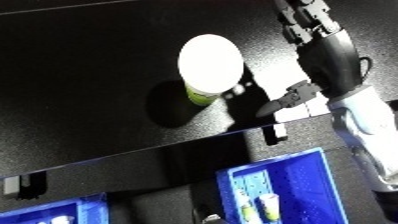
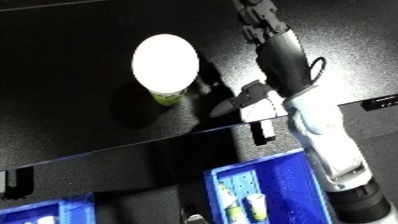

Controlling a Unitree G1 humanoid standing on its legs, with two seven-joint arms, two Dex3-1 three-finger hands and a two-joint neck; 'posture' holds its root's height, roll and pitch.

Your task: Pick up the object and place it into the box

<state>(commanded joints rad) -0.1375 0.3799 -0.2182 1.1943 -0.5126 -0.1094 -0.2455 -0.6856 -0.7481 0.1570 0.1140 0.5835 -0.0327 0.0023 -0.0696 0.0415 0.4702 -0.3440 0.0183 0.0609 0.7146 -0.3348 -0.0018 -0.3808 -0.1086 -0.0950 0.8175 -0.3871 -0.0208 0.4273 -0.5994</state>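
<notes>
Robot's right arm: black multi-fingered hand (image 2: 266, 30) on a white-and-silver forearm (image 2: 324, 142).

Hand w/ glossy black shell, segmented fingers w/ grey highlights, stubby black thumb off the side. Thin black cable loops out just beside the wrist. Forearm casing white/silver, smooth, rounded; further from hand it ends in a dark ribbed cylindrical collar.

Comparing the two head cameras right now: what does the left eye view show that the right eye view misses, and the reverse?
Only the left eye view shows more of the small blue bin at the lower left. Only the right eye view shows more of the right forearm's dark lower cuff, and shows a white label at the table's right edge. Both share the white-lidded cup on the black table, the right hand beside it, apart from it, and the large blue bin below.
</notes>
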